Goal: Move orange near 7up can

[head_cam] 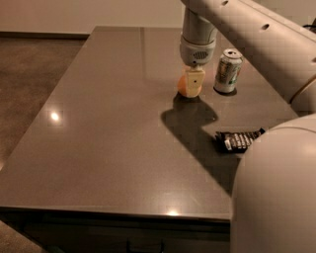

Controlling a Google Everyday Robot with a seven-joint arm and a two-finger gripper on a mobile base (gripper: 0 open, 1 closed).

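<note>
- Three small things on the far right part of a broad rectangular desk [108,123], its top smooth and grey-brown, faintly glossy, with a few small bright spots of reflected light and a straight front edge.
- Downward-pointing end effector [191,85] over the far middle of the desk, at the tip of a thick, rounded, cream-white arm [256,34] with a grey vented collar at the wrist.
- Clamped on the orange [182,87], with one blocky pale-yellow finger [196,81] flat against the fruit's near-right face and hiding most of it; second finger out of sight behind.
- Fruit small, round and orange-yellow, only its left curve showing; at desk level or just off it, cannot tell which; dark shadow pooled right below and stretching toward the near right.
- Upright 7up can [228,71] just right of the orange, near but not touching, a narrow strip of desk between them; cylindrical aluminium, silver top with pull tab, green-and-silver printed side.
- Flat black snack wrapper [239,140], crinkled and oblong with pale print, nearer the front right, well apart from both fruit and can, its right end cut off by the robot's rounded cream body [276,197].
- Brown carpet-like floor [29,74] left of the desk, pale wall [74,15] behind.
</note>
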